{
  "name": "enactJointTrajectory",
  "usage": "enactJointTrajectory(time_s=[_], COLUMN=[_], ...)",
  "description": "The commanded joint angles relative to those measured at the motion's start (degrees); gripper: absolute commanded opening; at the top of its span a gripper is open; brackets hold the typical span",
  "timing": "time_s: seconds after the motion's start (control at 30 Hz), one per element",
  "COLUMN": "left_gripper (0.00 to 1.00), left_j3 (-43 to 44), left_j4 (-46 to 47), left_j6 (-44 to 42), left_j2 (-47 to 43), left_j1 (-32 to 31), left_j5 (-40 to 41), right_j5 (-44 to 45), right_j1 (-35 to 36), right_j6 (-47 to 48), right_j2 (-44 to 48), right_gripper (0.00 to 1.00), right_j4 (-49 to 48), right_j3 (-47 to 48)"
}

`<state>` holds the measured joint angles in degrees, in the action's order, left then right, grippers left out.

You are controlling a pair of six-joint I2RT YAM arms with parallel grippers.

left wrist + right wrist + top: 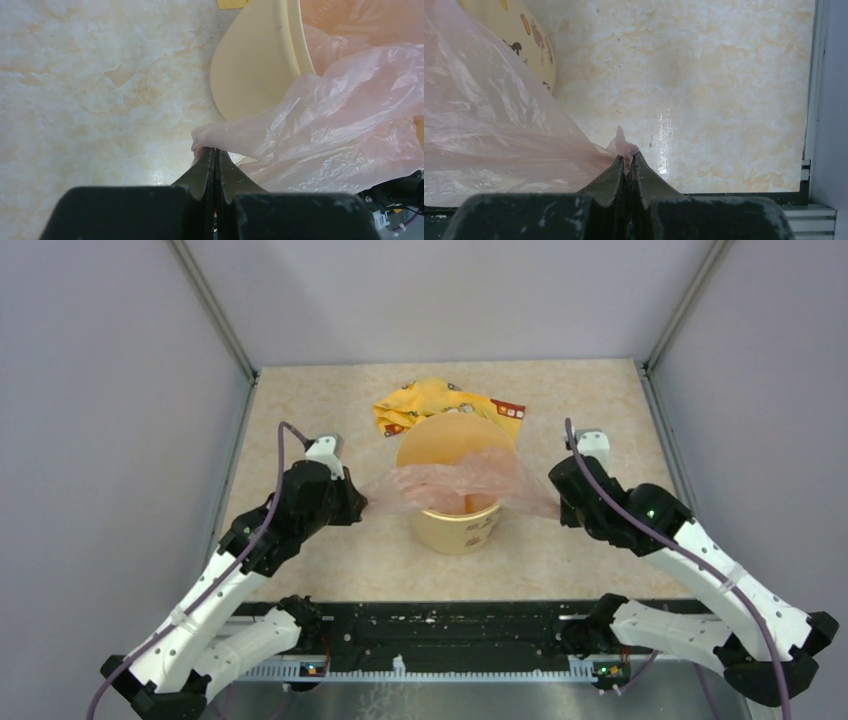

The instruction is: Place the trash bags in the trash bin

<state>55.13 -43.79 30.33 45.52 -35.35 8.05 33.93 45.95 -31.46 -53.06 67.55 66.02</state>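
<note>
A pale pink translucent trash bag [460, 480] hangs stretched across the mouth of the pale yellow trash bin [458, 528], sagging a little into its orange-yellow inside. My left gripper [362, 502] is shut on the bag's left end, left of the bin. My right gripper [556, 498] is shut on the right end, right of the bin. In the left wrist view the bag [320, 125] bunches at the closed gripper [215, 150] beside the bin's wall [255, 60]. The right wrist view shows the bag [489, 135] pinched in the gripper [627, 159], with the bin's cartoon figures [531, 35] at top left.
A crumpled yellow printed wrapper [440, 402] lies just behind the bin. Grey walls close in the marbled table [300, 410] on the left, right and back. A black rail [450, 635] runs along the near edge between the arm bases.
</note>
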Motion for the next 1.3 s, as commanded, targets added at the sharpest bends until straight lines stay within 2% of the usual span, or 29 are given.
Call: enactJointTrajectory(time_s=[0.0, 0.03, 0.13, 0.17, 0.23, 0.37, 0.53, 0.73, 0.87, 1.03, 1.1, 1.27], left_gripper=[0.00, 0.00, 0.00, 0.00, 0.00, 0.00, 0.00, 0.00, 0.00, 0.00, 0.00, 0.00], left_j3=[3.6, 5.3, 9.4, 10.6, 12.1, 13.6, 14.7, 15.6, 15.7, 15.8, 15.8, 15.9], left_j4=[2.9, 2.9, 4.2, 5.0, 6.0, 8.4, 9.9, 10.5, 10.6, 10.6, 10.4, 10.4], left_j6=[-2.1, -3.4, -7.7, -8.7, -10.4, -12.9, -14.2, -14.7, -15.3, -16.2, -16.3, -16.4], left_j2=[0.3, 1.0, 2.5, 2.9, 3.7, 4.9, 6.2, 6.7, 6.4, 5.6, 5.4, 5.3], left_j1=[-0.2, -0.2, -0.2, -0.2, -0.2, -0.2, -0.2, -0.2, -0.2, -0.3, -0.3, -0.2], left_j5=[2.2, 2.7, 1.7, 1.0, -0.3, -3.6, -6.4, -7.3, -8.5, -10.5, -10.6, -10.6], right_j5=[-0.4, -0.1, -1.3, -2.1, -3.7, -8.9, -22.8, -23.5, -26.8, -25.0, -27.4, -31.8], right_j1=[-0.7, -0.7, -0.7, -0.7, -0.7, -0.5, 2.5, 12.6, 13.1, 13.6, 13.5, 13.5], right_j6=[2.6, 3.6, 6.9, 8.0, 10.0, 14.3, 19.5, 23.7, 25.0, 25.9, 26.6, 29.0], right_j2=[-1.1, -1.6, -2.7, -2.8, -3.2, -4.3, -6.2, -12.8, -16.9, -20.9, -22.7, -25.7], right_gripper=[0.01, 0.09, 0.47, 0.55, 0.62, 0.64, 0.64, 0.62, 0.60, 0.58, 0.57, 0.56], right_j4=[-2.6, -2.5, -3.0, -3.4, -4.1, -5.7, -12.0, -16.8, -19.8, -20.1, -20.1, -21.4], right_j3=[5.7, 7.6, 13.4, 14.9, 17.9, 22.5, 25.2, 26.6, 28.8, 34.6, 35.2, 29.2])
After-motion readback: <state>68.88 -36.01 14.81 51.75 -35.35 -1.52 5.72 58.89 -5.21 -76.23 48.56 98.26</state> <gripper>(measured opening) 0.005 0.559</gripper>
